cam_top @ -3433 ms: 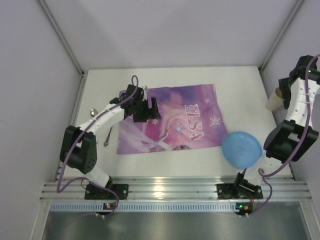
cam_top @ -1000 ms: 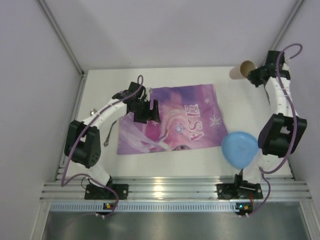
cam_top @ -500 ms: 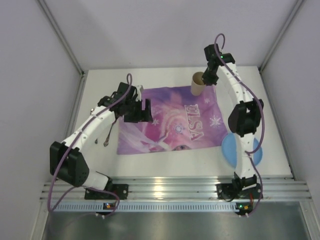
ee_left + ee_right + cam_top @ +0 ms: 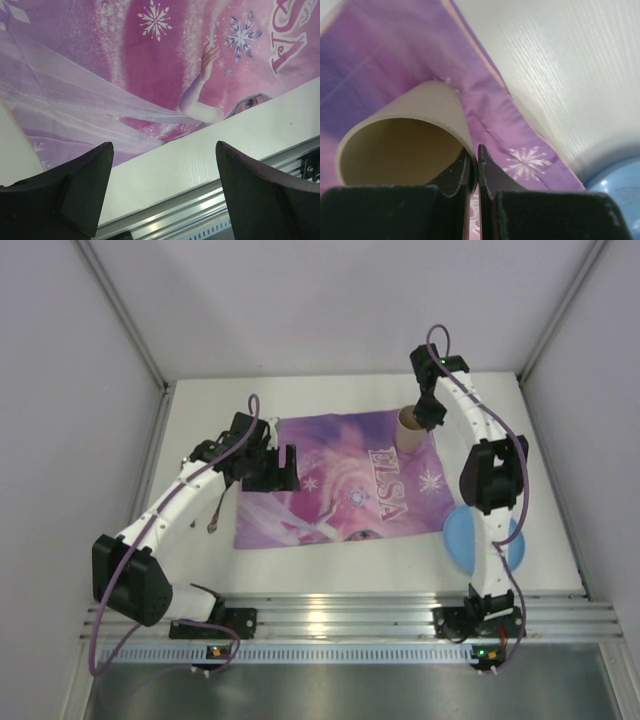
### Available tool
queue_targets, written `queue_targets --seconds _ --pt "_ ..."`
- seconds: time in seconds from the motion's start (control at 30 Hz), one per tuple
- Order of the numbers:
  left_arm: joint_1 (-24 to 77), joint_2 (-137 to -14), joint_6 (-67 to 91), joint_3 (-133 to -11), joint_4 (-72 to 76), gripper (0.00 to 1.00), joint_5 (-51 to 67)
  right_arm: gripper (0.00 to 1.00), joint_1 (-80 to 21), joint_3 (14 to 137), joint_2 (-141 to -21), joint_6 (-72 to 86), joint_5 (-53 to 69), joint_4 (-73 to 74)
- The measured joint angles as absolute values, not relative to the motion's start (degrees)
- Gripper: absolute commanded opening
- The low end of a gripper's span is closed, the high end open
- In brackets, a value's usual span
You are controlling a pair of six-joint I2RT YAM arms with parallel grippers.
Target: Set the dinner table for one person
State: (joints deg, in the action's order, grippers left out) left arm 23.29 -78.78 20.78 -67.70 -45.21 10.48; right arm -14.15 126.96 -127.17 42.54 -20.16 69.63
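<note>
A tan paper cup [image 4: 409, 421] stands on the far right corner of the purple "ELSA" placemat [image 4: 340, 480], which lies flat on the white dinner table [image 4: 340, 570]. My right gripper [image 4: 424, 413] is shut on the cup's rim. In the right wrist view one finger is inside the cup [image 4: 405, 125] and the other outside, so my right gripper [image 4: 475, 150] pinches its wall. My left gripper [image 4: 282, 468] hovers open over the placemat's left part. In the left wrist view my left gripper [image 4: 162, 150] holds nothing, with placemat [image 4: 125, 75] and table [image 4: 200, 160] below.
A blue plate [image 4: 460, 540] lies at the near right, partly hidden behind the right arm, and shows as a blue plate [image 4: 620, 180] in the right wrist view. A metal utensil [image 4: 215, 512] lies left of the placemat. Grey walls enclose the table.
The right arm has swung the cup from the far right of the table leftward to the placemat's far right corner. The left gripper has drifted slightly left, still open.
</note>
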Motion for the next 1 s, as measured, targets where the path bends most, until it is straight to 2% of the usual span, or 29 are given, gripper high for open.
queue_targets --seconds 0.1,0.13,0.23,0.27,0.33,0.4,0.43,0.5,0.63,0.73,0.9,1.0 --pt "23.3 -78.8 20.5 -67.7 -45.3 0.88 10.5 0.08 -14.0 123.7 -126.6 42.5 -19.4 68.9" --pt "23.3 -78.8 20.4 -67.8 -45.5 0.88 10.5 0.15 -14.0 123.3 -126.2 42.6 -19.4 68.4" --pt "23.3 -78.9 19.9 -68.1 -46.1 0.88 10.5 0.30 -14.0 121.6 -125.8 42.5 -19.2 68.1" --pt "23.3 -78.9 19.8 -68.2 -46.3 0.88 10.5 0.43 -14.0 120.7 -125.6 42.4 -19.1 67.9" --pt "23.3 -78.9 19.5 -68.2 -46.6 0.88 10.5 0.61 -13.7 119.5 -125.5 42.5 -19.0 67.8" --pt "23.3 -78.9 19.4 -68.2 -46.9 0.89 10.4 0.66 -13.6 118.7 -125.1 42.2 -19.0 67.6" --pt "23.3 -78.9 19.3 -68.2 -46.9 0.88 10.4 0.73 -13.6 118.5 -124.7 41.8 -18.8 67.4" --pt "23.3 -78.9 19.3 -68.2 -47.0 0.88 10.4 0.80 -13.5 118.5 -123.5 40.9 -18.1 66.9" --pt "23.3 -78.9 19.3 -68.2 -47.4 0.89 10.5 0.92 -13.5 118.6 -120.6 38.5 -15.9 65.7" --pt "23.3 -79.3 19.2 -69.3 -48.3 0.89 10.4 0.96 -13.5 118.5 -117.6 35.9 -12.7 63.5" --pt "23.4 -82.3 19.1 -73.2 -48.9 0.88 10.0 0.98 -13.4 117.6 -109.5 33.0 -11.1 60.9" --pt "23.9 -83.6 19.5 -74.6 -49.1 0.89 6.9 0.98 -13.3 112.5 -100.7 31.2 -12.0 59.5"
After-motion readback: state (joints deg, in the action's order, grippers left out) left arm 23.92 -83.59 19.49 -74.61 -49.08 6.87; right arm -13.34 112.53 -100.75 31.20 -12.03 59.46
